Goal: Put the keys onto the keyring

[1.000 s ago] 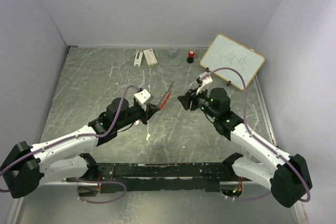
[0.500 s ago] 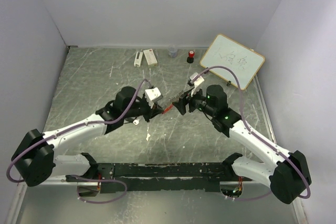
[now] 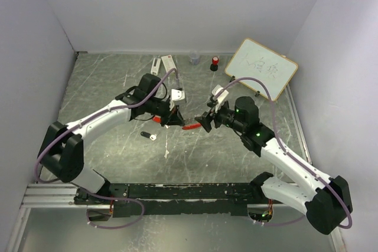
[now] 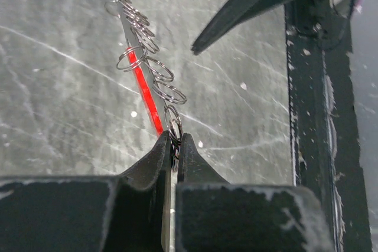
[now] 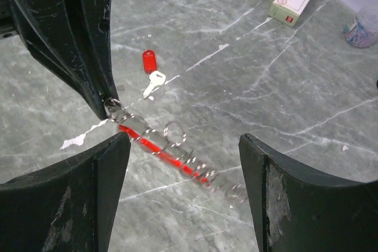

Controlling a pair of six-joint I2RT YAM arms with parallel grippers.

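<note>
Now right end effector (image 5: 184, 138) gapes wider around keyring (image 5: 165, 153)

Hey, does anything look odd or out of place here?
The keyring is strung out in mid-air, pinched only by its end ring in the shut left gripper. One red-tagged key lies loose on the table, off the ring. Nothing looks spilled or broken.

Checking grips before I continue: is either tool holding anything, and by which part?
The left tool pinches the keyring by the small ring at one end. The right tool is open, gripping nothing.
</note>
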